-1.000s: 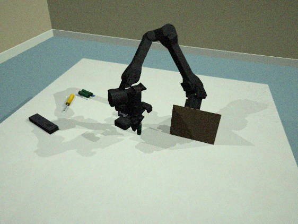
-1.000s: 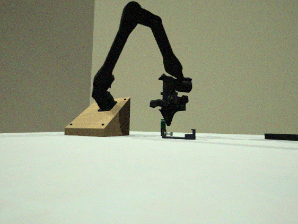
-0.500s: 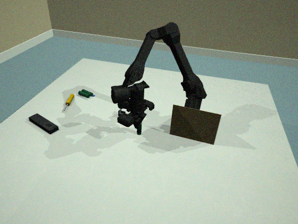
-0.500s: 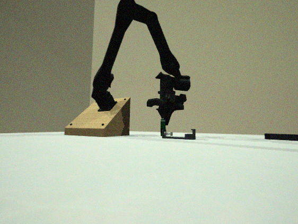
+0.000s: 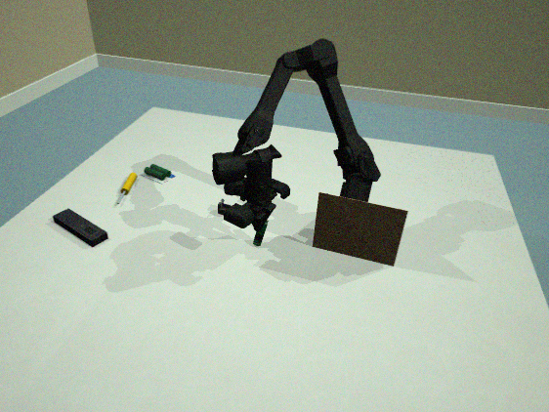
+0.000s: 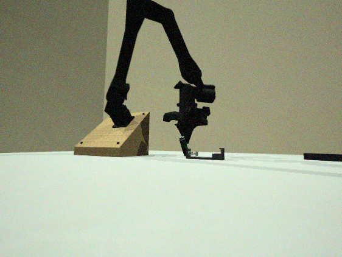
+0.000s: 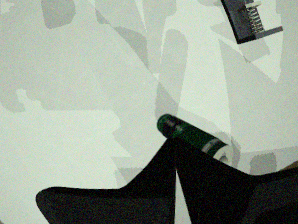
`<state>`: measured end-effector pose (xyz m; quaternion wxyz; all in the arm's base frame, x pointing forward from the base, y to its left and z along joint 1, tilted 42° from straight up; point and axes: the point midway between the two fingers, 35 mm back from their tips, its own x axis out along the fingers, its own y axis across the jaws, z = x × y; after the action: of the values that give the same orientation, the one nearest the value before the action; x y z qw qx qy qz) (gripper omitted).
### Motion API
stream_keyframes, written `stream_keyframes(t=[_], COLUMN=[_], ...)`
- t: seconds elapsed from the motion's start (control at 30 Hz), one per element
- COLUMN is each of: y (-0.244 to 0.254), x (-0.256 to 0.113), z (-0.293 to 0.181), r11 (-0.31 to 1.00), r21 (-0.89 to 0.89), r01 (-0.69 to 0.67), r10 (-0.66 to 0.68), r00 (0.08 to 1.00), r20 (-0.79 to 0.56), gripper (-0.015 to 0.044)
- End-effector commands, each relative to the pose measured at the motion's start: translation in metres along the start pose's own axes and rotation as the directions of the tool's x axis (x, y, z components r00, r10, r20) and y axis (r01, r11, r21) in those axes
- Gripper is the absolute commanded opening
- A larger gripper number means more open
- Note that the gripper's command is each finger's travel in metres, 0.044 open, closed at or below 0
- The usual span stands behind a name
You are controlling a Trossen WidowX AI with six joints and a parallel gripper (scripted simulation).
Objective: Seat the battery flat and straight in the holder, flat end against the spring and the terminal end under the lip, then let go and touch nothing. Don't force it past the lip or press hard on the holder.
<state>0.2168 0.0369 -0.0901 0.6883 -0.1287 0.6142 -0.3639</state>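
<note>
The green battery is tilted, its pale end up, leaning outside the holder beside the spring end. My gripper is shut with nothing between its fingers; its tips are against or very near the battery's side. The black holder lies flat and empty, its coil spring at the end near the battery and the raised lip end opposite. In the top view the arm hides most of the holder.
A black block lies far from the holder. A yellow screwdriver and a pair of green cylinders lie at the table's far left. The arm's wooden wedge base stands near the battery.
</note>
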Motion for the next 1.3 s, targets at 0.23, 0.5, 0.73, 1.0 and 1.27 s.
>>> stream_keyframes(t=[0.23, 0.5, 0.73, 1.0, 1.27], y=[-0.018, -0.015, -0.020, -0.020, -0.026], x=[0.001, -0.044, -0.079, -0.077, -0.051], z=[-0.001, 0.000, -0.001, -0.001, 0.001], r11=[1.000, 1.000, 1.000, 1.000, 0.836], r21=[-0.001, -0.005, -0.002, -0.005, 0.549], r01=[0.002, -0.002, 0.000, 0.002, -0.002], r10=[-0.002, 0.002, 0.000, -0.002, 0.000], r00=[1.000, 1.000, 1.000, 1.000, 1.000], r20=[0.004, 0.001, 0.003, 0.006, 0.004], gripper=[0.0000, 0.0000, 0.0000, 0.0000, 0.0184])
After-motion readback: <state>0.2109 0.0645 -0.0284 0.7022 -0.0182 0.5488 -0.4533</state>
